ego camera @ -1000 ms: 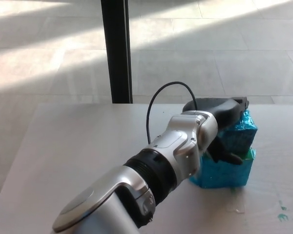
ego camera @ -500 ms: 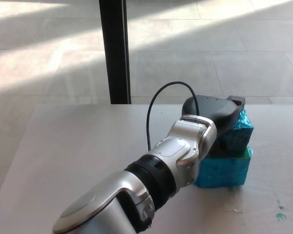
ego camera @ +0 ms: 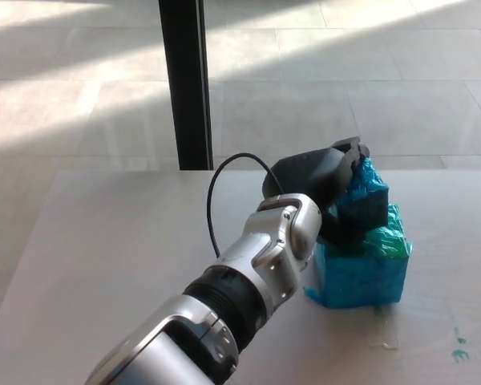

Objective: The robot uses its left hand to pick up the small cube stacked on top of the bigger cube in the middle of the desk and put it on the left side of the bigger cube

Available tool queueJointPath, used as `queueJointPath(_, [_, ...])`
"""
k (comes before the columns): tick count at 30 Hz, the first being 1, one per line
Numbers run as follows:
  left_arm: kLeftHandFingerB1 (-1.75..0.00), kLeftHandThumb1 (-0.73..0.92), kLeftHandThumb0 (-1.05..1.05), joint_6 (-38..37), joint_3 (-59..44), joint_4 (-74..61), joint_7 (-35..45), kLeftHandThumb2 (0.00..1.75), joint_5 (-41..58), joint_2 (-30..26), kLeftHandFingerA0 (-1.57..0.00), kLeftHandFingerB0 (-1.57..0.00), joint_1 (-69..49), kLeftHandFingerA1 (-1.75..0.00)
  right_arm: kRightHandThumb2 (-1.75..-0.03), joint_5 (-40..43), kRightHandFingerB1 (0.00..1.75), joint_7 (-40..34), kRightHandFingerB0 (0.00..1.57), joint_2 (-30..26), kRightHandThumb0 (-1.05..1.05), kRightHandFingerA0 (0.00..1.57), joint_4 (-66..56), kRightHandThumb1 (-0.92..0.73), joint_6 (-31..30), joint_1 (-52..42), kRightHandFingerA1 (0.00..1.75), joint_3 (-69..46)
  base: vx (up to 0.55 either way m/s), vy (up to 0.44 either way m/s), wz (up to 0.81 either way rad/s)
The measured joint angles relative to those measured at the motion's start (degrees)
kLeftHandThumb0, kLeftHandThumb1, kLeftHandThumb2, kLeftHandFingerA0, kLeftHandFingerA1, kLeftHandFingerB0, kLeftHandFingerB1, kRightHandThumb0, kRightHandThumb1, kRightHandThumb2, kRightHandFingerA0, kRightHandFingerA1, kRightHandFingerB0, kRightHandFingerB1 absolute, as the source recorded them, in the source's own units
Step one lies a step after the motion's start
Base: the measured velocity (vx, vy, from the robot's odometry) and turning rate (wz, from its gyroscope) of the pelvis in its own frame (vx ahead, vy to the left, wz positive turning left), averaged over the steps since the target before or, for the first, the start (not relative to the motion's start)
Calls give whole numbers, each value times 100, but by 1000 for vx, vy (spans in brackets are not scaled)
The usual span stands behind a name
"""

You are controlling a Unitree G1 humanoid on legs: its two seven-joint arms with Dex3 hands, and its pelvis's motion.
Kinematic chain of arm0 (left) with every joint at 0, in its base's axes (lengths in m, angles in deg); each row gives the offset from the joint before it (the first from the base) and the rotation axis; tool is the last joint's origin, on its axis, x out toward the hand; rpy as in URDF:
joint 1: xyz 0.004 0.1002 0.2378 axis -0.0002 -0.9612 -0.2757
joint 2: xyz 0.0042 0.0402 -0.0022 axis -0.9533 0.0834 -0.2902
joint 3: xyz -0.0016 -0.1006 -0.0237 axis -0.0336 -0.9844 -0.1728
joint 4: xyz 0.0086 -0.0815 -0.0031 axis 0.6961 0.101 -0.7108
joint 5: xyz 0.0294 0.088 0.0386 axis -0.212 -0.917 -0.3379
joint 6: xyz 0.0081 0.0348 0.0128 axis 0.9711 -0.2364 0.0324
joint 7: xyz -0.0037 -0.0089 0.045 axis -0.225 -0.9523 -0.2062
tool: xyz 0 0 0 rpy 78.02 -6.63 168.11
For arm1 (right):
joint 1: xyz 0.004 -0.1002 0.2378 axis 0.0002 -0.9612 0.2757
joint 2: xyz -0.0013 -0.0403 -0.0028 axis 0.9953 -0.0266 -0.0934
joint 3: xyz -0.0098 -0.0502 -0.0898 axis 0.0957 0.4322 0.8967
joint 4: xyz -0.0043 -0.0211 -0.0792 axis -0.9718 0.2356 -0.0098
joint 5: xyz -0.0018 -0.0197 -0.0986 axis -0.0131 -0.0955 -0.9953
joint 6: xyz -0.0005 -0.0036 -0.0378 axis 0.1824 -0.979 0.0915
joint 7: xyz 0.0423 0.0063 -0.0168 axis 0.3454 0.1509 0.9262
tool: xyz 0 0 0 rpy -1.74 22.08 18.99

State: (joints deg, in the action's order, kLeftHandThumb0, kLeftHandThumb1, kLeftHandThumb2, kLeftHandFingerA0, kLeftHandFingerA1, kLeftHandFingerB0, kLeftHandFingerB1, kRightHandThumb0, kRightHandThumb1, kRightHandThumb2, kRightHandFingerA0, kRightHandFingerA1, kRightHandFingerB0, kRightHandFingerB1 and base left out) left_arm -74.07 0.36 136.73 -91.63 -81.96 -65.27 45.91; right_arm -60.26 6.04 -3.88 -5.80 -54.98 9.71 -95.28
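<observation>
- nearest: silver left forearm (ego camera: 224, 321) entering from the bottom edge, cut off there, slanting up and to the right over the desk (ego camera: 104, 265).
- pale grey, matte desk top; faint teal smudges (ego camera: 463, 345) near its lower right corner.
- black cable (ego camera: 224, 180) looping up from the wrist and back down behind it.
- just past the wrist: left hand (ego camera: 321, 192), black, curled over the small cube (ego camera: 365, 200) from the left and above; fingers wrapped against the cube's near and left faces, apparently gripping it.
- small cube, wrapped in shiny blue foil, sitting slightly tilted on top of the bigger cube (ego camera: 361, 273), toward its back; only its right part and top corner visible past the hand.
- bigger cube, same blue foil with a green patch on its upper right edge, resting on the desk right of centre; its upper left part hidden by the hand.
- hard to make out: whether the small cube touches the bigger one or hangs just above it.
- beyond the desk's far edge: tiled floor (ego camera: 345, 96) with broad bands of sunlight.
- black upright post (ego camera: 184, 80) rising from behind the desk, cut off at the top edge.
- right hand nowhere in the frame.
</observation>
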Motion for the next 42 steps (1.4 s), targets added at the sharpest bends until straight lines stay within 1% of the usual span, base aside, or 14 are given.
queueJointPath(1, [-72, 59, -19, -28, -23, 22, -34, 65, 18, -1, -78, -91, -5, -89, -65, 0, 42, -5, 57, 0, -44, 50, -19, -82, 0, 0, 75, 2, 0, 0, 0])
queueJointPath(4, [-125, 61, -21, -108, -35, 53, -82, 83, 54, -3, -84, -84, -6, -156, -65, -1, 41, -16, 57, 0, -44, 50, -52, -82, 0, -1, 74, 3, 0, 0, 0])
queueJointPath(8, [-130, 67, -27, -184, 7, 58, -89, 75, 71, -5, -86, -72, -4, -171, -65, 0, 43, -36, 58, 0, -43, 51, -71, -83, -3, -1, 74, 2, 0, 0, 0])
queueJointPath(15, [-121, 69, -24, -227, 85, 114, -101, 83, 71, -7, -69, -72, 2, -144, -65, -5, 43, -97, 59, 0, -45, 52, -25, -84, -1, 14, 69, 7, 0, 0, 0])
queueJointPath(17, [-148, 71, -22, -228, 120, 133, -106, 80, 69, -9, -72, -65, 3, -170, -65, -15, 45, -125, 58, 0, -44, 51, -31, -84, -2, 11, 71, 17, 0, 0, 0])
queueJointPath(23, [-119, 69, -25, -251, 222, 146, -154, 81, 64, -14, -78, -76, 4, -149, -66, -16, 46, -134, 59, 0, -45, 51, -55, -85, -2, -18, 74, 13, 0, 0, 0])
queueJointPath(24, [-137, 69, -19, -254, 234, 145, -157, 79, 63, -15, -83, -69, 4, -164, -65, -16, 46, -134, 58, 0, -45, 51, -58, -85, -2, -22, 74, 11, 0, 0, 0])
queueJointPath(27, [-132, 68, -17, -262, 289, 96, -175, 75, 59, -21, -94, -71, 4, -170, -65, -16, 46, -138, 59, 0, -45, 52, -55, -85, -3, -25, 73, 10, 0, 0, 0])
queueJointPath(28, [-134, 73, -21, -262, 317, 83, -178, 74, 55, -24, -76, -67, 4, -170, -65, -16, 45, -139, 60, 0, -45, 52, -51, -84, -5, -25, 72, 10, 0, 0, 0])
queueJointPath(33, [-128, 70, -22, -284, 277, 27, -181, 69, 63, -54, -79, -70, 1, -161, -65, -16, 46, -157, 58, 0, -45, 52, -50, -85, -8, -29, 78, 12, 0, 0, 0])
queueJointPath(35, [-156, 70, -22, -299, 150, 8, -187, 72, 87, -95, -73, -60, -27, -175, -65, -16, 46, -157, 60, 0, -46, 52, -50, -84, -8, -35, 74, 12, 0, 0, 0])
queueJointPath(37, [-128, 69, -21, -335, 101, -20, -198, 76, 87, -157, -77, -68, -38, -167, -65, -17, 47, -164, 61, 0, -47, 52, -55, -84, -12, -36, 73, 12, 0, 0, 0])
queueJointPath(41, [-141, 72, -20, -346, -209, -101, -200, 73, 135, -365, -91, -63, -37, -170, -65, -28, 47, -192, 60, 0, -48, 51, -90, -84, -25, -77, 73, 26, 0, 0, 0])
queueJointPath(42, [-156, 71, -20, -345, -294, -121, -200, 73, 158, -425, -75, -63, -35, -175, -65, -31, 47, -197, 61, 0, -47, 52, -105, -83, -32, -95, 76, 26, 0, 0, 0])
